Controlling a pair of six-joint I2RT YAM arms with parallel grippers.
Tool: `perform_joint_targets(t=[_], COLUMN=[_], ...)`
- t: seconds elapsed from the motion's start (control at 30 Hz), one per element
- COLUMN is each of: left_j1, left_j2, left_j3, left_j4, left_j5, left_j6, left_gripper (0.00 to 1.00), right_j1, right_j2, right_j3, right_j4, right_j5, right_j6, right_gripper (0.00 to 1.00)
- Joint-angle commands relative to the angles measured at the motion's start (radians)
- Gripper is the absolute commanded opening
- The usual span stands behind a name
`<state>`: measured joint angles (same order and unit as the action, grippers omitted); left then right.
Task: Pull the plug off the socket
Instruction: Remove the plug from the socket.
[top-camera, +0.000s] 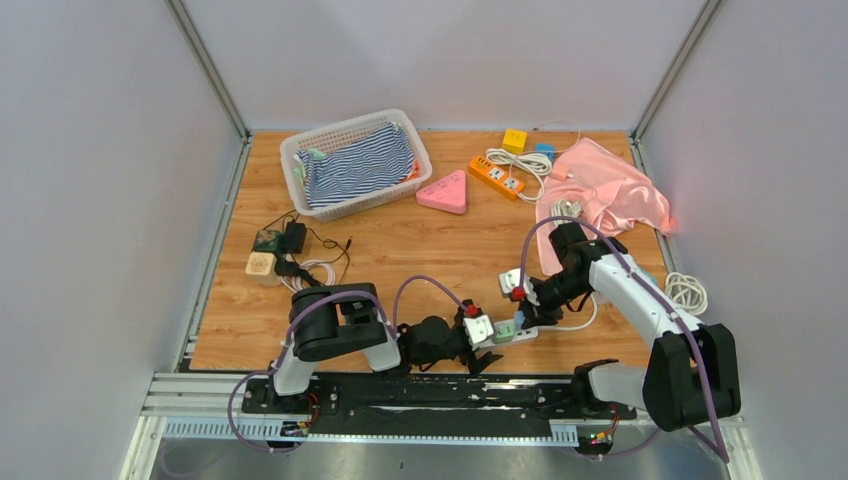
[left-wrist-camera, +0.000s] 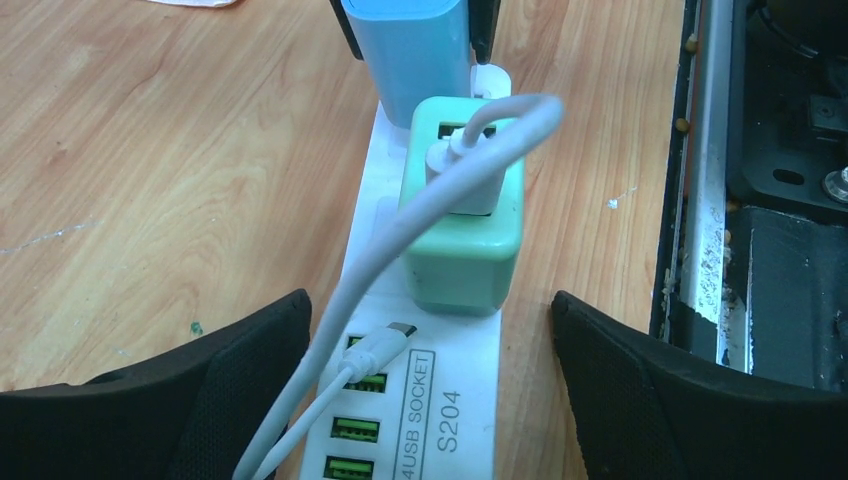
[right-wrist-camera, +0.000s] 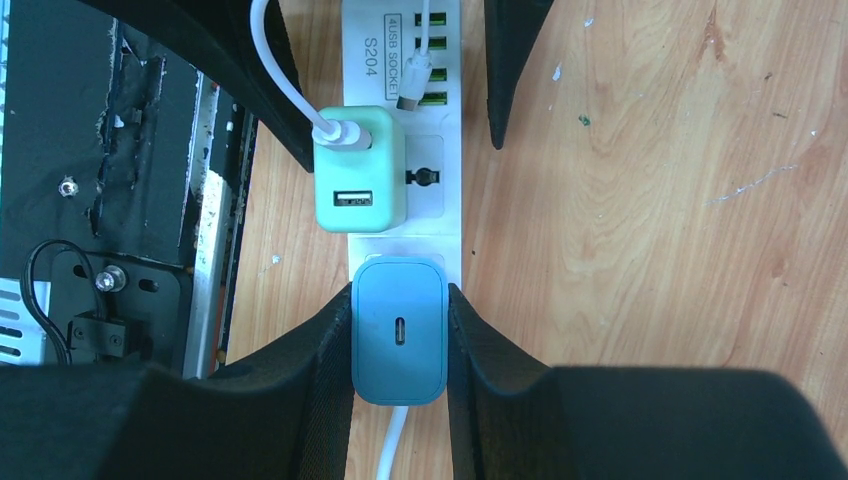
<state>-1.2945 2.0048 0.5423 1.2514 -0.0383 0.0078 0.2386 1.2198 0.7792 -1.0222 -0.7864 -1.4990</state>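
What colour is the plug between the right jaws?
The plug is blue; it shows best in the right wrist view.

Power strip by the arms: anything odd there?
Nothing damaged. A loose white cable end lies across the power strip's USB ports, plugged into nothing, and the green charger sits off-centre toward one edge.
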Motion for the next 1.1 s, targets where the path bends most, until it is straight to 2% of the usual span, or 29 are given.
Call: perform_joint_targets(t=[0.0,0.43,0.73,1.07], left_j1=[-0.012,-0.012,-0.011,0.0], left_j2=[0.015,-0.019,-0.1,-0.291], left_j3=[-0.021,-0.161,-0.218,-0.341], left_j4=[-0.001,0.268,0.281,0.289], left_j5=[-0.034,-0.047,-0.035,-0.106], left_j6=[0.012,-0.026,-0.06,-0.174], left_gripper=[0.93,0.99,1.0,1.0], right_j1=[-0.025,-0.036,-0.037,-0.039], right_j2=[-0.014,-0.025,-0.026,-0.058], right_j3=[0.026,0.046,0.072,0.104], right_j4=[-0.042,-0.05,-0.057,-0.063], right_j5=[-0.039,-0.05,-0.064,-0.118], right_j6=[-0.024,0.011,0.066,0.122], right_gripper=[0.0,0.0,0.0,0.0])
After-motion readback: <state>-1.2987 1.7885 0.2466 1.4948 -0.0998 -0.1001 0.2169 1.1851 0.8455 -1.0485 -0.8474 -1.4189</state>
